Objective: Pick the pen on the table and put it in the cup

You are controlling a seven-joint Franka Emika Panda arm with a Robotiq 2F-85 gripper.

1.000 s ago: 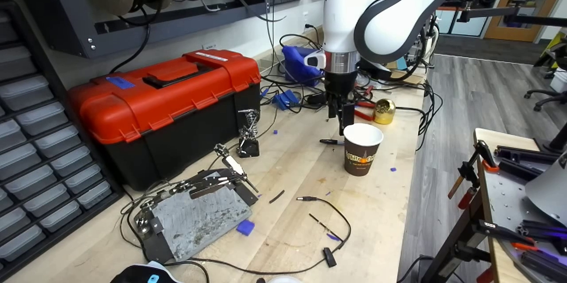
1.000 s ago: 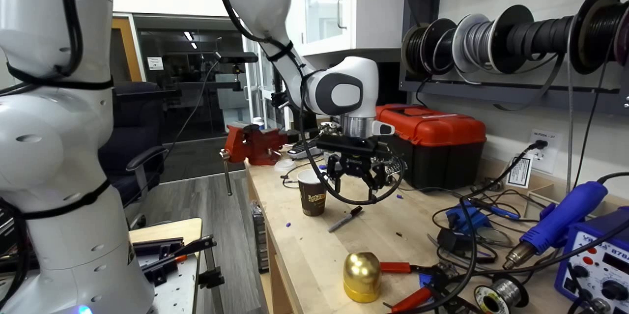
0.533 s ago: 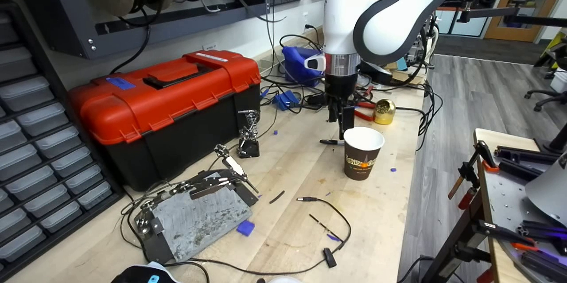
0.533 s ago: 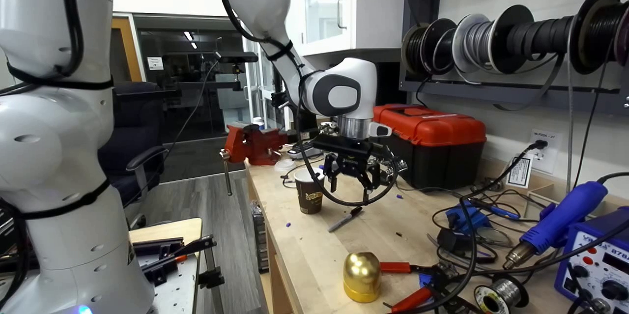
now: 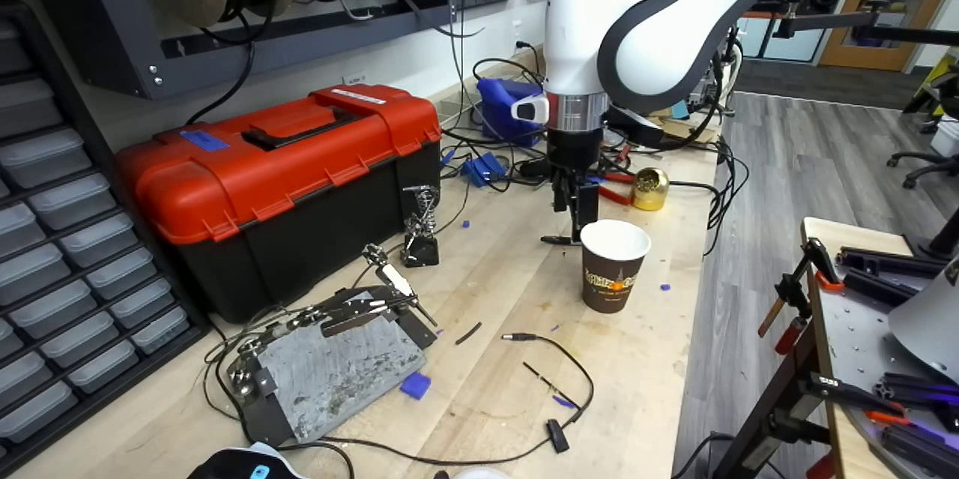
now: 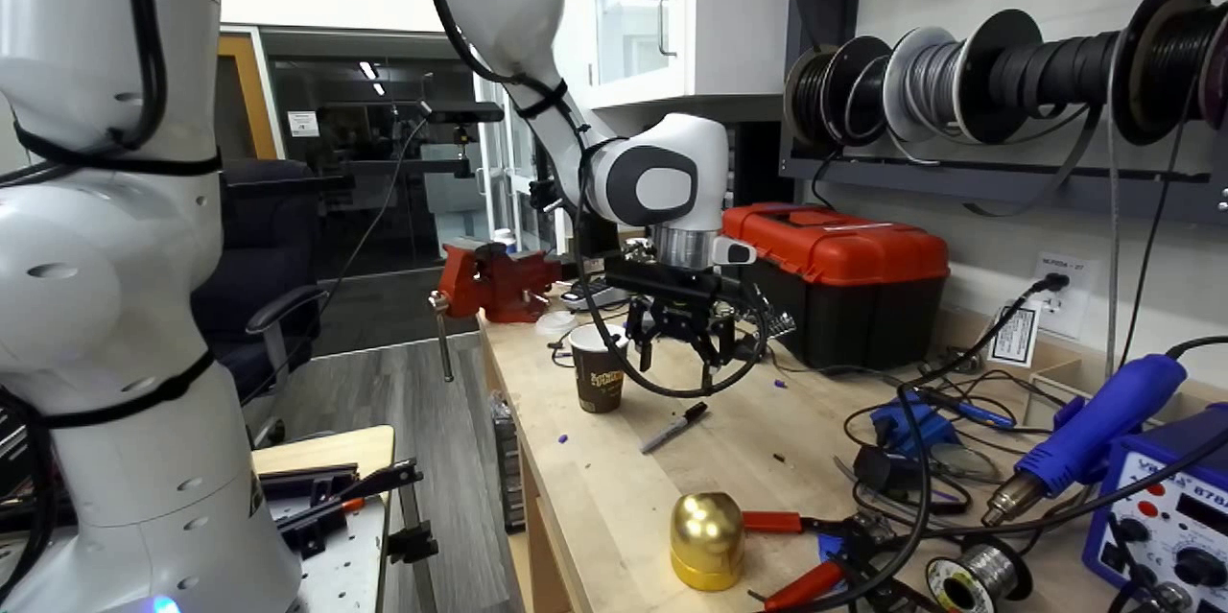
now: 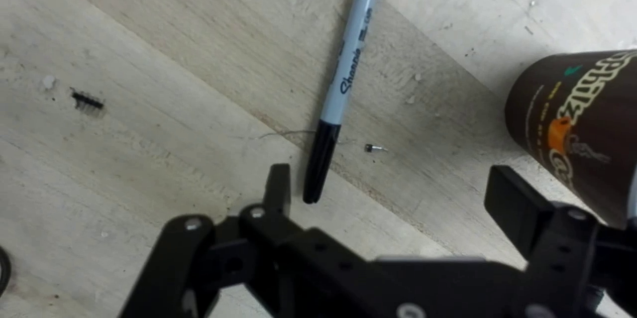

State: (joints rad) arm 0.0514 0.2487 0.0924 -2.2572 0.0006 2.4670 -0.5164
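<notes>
The table (image 5: pixel 637 389) carries both task objects; neither the pick nor the place is complete. The gripper (image 7: pixel 393 191) is positioned low over the table, jaws spread well apart and holding nothing. The cup (image 5: pixel 613 269) stands upright on the table, just beside the gripper; contact between the two cannot be confirmed. The pen (image 7: pixel 343 81) lies flat on the table, outside the cup and apart from it, capped end toward the gripper in the wrist view.

Remaining steps, as judged: align the jaws across the pen, lower, grip, lift clear, carry to a point above the cup, release.

Compared with one second earlier, the gripper is slightly displaced. The cup is displaced in the same direction and remains upright; the gap between cup and pen is now wider. A push by the gripper is the probable cause, so verify cup clearance before lowering. The pen shows no change of position
</notes>
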